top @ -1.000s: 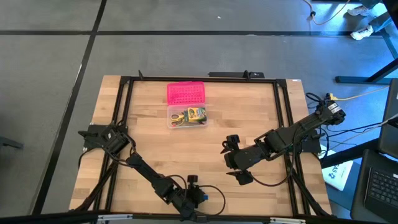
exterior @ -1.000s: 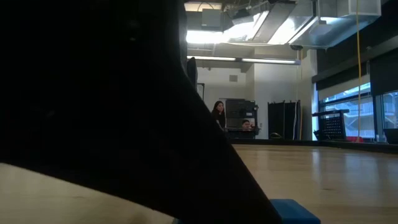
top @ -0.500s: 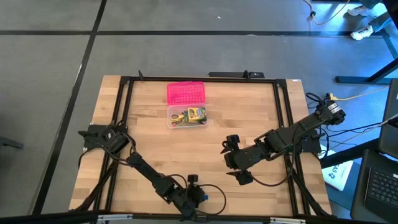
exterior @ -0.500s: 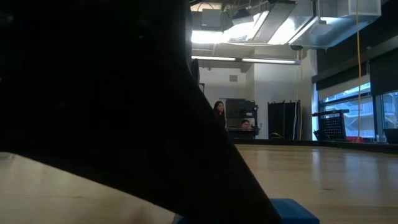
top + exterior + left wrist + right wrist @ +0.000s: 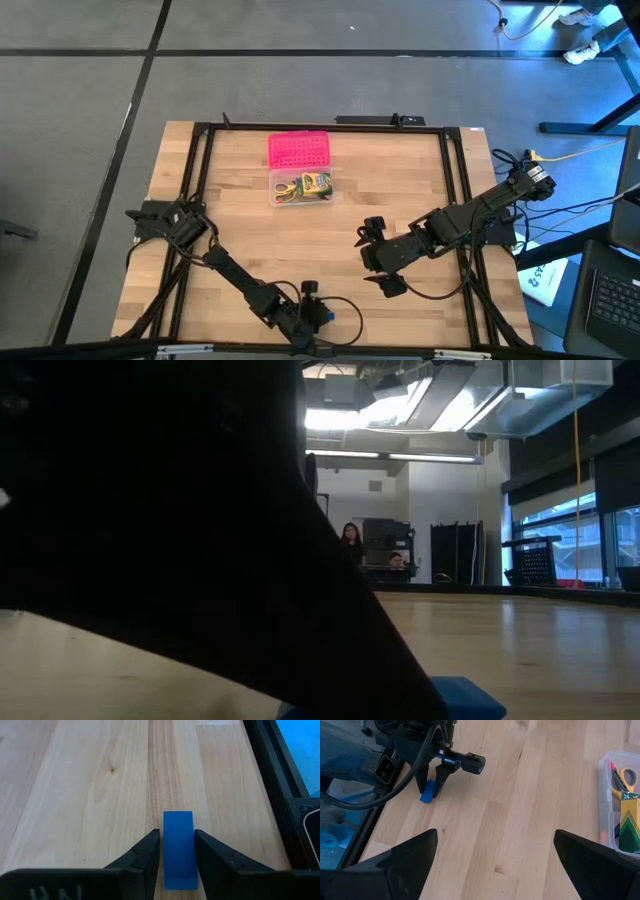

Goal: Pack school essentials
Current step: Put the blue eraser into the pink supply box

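Note:
The blue eraser (image 5: 178, 847) lies flat on the wood near the table's near edge. My left gripper (image 5: 177, 837) is shut on it; the high view shows this gripper (image 5: 320, 318) at the near edge, and the right wrist view shows it with the eraser (image 5: 426, 791). My right gripper (image 5: 372, 256) hangs open above the table's right middle with nothing between its fingers (image 5: 415, 851). The clear box (image 5: 300, 187) at the far middle holds yellow-handled scissors (image 5: 286, 188) and the crayon box (image 5: 316, 184). My left gripper pinches the eraser's two long sides (image 5: 166, 845) between its two fingers (image 5: 150, 847), toward the end nearer the gripper. The fingers slant down from the near left and lie along the eraser. The eraser rests flat on the table.
The pink lid (image 5: 298, 150) lies just beyond the clear box. A black frame (image 5: 455, 180) runs round the tabletop, and its rail (image 5: 272, 775) passes close beside the eraser. Bare wood (image 5: 300, 245) lies between the eraser and the box. People show in the room behind (image 5: 350, 540).

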You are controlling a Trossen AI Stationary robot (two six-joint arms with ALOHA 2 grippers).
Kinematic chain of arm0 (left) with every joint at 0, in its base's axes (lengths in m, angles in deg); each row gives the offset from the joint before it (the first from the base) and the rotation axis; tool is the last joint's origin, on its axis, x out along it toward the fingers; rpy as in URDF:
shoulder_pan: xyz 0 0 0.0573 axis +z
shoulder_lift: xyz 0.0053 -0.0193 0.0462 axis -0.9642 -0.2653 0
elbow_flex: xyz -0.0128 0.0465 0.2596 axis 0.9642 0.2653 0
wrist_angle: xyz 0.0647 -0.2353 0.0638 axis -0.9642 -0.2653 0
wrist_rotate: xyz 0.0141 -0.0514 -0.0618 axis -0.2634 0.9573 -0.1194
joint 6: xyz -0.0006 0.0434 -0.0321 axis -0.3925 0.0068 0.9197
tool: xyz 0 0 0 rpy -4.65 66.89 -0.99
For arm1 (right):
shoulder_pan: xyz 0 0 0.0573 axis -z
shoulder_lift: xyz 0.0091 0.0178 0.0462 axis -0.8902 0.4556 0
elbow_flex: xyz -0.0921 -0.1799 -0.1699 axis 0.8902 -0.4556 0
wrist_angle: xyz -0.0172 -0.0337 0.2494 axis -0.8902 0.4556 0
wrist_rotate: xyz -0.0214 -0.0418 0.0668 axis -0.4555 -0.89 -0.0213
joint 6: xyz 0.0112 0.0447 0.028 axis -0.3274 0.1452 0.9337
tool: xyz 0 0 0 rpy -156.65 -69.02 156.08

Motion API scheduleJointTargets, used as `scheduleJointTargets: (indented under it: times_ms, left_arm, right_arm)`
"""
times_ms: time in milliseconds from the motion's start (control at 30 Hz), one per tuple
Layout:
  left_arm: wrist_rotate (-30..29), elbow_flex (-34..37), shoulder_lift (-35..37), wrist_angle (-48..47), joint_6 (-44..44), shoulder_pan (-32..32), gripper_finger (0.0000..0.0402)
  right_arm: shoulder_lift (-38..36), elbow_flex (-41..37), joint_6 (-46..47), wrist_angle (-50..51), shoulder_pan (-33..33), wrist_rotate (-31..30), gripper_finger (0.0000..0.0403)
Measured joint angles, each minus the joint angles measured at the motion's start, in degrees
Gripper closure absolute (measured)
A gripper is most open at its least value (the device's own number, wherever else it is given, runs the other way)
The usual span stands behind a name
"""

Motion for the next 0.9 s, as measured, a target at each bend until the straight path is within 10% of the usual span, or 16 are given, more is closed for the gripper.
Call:
scheduleJointTargets:
  times_ms: [900]
  left_arm:
    - [1.8,0.3,2.6,-2.9,0.2,0.3,0.0297]
  right_arm:
    - [0.0,0.0,-0.2,0.3,0.0,0.0,0.0004]
